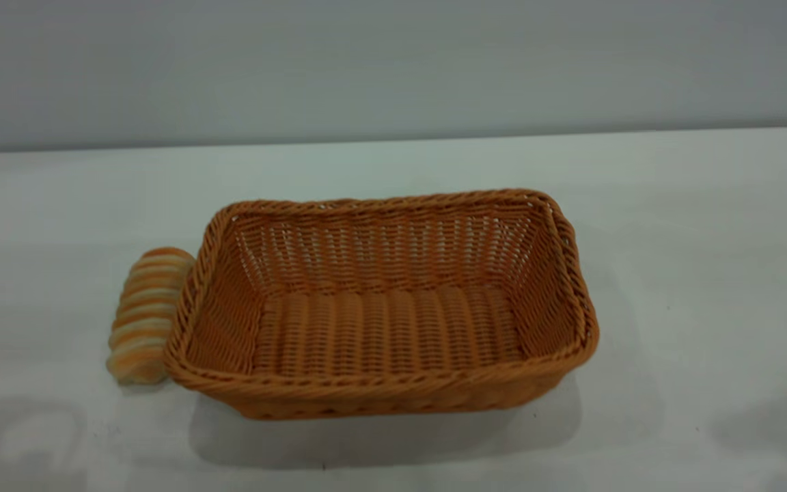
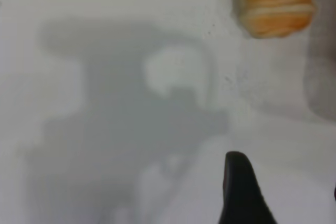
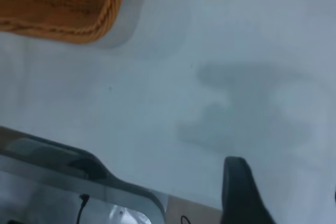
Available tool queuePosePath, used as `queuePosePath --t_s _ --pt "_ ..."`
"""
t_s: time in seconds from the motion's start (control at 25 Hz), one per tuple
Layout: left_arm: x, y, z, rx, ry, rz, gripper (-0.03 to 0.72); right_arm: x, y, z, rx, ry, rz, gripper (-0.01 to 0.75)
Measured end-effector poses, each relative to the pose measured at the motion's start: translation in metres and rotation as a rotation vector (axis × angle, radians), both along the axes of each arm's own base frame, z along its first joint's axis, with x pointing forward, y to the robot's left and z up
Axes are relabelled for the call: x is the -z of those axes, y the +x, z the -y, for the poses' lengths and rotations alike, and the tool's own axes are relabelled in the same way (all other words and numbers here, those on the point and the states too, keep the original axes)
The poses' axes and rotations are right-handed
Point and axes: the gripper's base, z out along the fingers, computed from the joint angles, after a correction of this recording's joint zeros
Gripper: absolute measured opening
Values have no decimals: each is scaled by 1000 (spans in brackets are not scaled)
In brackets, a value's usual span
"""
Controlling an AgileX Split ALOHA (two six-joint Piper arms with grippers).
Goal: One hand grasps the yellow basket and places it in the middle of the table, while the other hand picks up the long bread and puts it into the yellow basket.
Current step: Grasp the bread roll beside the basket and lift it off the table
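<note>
The yellow basket (image 1: 383,307) stands upright and empty near the middle of the white table (image 1: 694,225). The long bread (image 1: 144,314) lies on the table against the basket's left end. It also shows in the left wrist view (image 2: 275,3), some way ahead of my left gripper (image 2: 286,174), which is open, empty and above bare table. My right gripper (image 3: 283,177) is open and empty above bare table, apart from the basket's corner (image 3: 58,3). Neither gripper shows in the exterior view.
The table's edge and a grey metal frame (image 3: 63,166) with a cable lie close to the right gripper. Bare tabletop spreads to the right of the basket and in front of it. A grey wall (image 1: 393,61) stands behind the table.
</note>
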Motion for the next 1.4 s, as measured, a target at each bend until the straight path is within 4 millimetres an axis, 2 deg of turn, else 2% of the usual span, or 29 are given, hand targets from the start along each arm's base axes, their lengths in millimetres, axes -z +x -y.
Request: queuePosePath --t_s 0.16,0.36,0.56,1.04,1.24,1.32,1.4 --pt "32 27 6 32 -51 -75 468 -2 -4 1 0 1 13 467" --pt "51 66 20 141 -109 -59 468 -2 -4 1 0 1 15 467" --pt "67 93 22 149 -131 -29 468 -2 -4 1 0 1 15 467" --pt "109 118 19 98 -101 -47 468 -2 -4 1 0 1 15 467" --pt "121 119 19 98 -103 -74 467 -2 -4 1 0 1 15 467" --pt "121 118 19 99 -103 -76 449 -2 -4 1 1 1 16 467" --pt "121 118 19 102 -103 -76 368 -2 -4 1 1 1 17 467"
